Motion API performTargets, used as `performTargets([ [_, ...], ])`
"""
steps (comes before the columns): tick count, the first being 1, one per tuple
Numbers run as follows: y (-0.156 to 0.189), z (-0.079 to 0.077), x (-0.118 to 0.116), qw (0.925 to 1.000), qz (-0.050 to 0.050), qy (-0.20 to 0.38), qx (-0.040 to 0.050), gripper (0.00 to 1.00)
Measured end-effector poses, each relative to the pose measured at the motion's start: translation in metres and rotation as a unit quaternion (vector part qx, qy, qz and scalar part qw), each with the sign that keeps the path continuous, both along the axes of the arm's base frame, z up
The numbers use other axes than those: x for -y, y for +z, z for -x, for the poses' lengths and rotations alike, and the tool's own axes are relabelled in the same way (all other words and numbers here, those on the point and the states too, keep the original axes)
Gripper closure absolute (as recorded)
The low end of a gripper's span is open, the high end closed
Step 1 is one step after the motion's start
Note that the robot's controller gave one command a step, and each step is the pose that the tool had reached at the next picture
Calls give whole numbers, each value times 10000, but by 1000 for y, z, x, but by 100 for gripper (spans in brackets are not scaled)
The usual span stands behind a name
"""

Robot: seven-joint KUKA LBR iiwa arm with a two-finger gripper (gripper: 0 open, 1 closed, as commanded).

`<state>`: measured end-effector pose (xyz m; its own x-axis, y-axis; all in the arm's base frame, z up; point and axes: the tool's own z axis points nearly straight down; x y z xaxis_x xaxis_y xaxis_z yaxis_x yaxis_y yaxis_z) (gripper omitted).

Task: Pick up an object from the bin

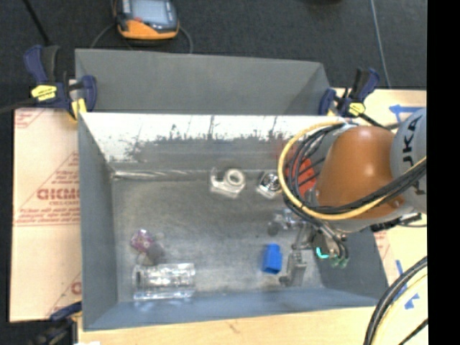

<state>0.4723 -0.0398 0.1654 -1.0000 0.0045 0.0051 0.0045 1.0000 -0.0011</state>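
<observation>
Blue block (pixel 271 259) lies just beside pincer (pixel 293 270).

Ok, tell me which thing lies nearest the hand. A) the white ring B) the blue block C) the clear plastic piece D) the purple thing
B: the blue block lies right beside the hand, just to its left in the camera view, while the other three sit well away from it.

I see the small blue block (pixel 271 259) just left of my claw (pixel 293 267) in the grey metal bin (pixel 201 225). The white ring (pixel 228 181) and shiny metal piece (pixel 269 184) lie behind the claw. The clear plastic box (pixel 164 280) and small purple trinket (pixel 144 242) sit well to its left.
</observation>
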Motion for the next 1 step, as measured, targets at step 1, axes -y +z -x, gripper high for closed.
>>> performTargets([
  [1,-97,-17,26,9946,-4,-1037,27,0],
])
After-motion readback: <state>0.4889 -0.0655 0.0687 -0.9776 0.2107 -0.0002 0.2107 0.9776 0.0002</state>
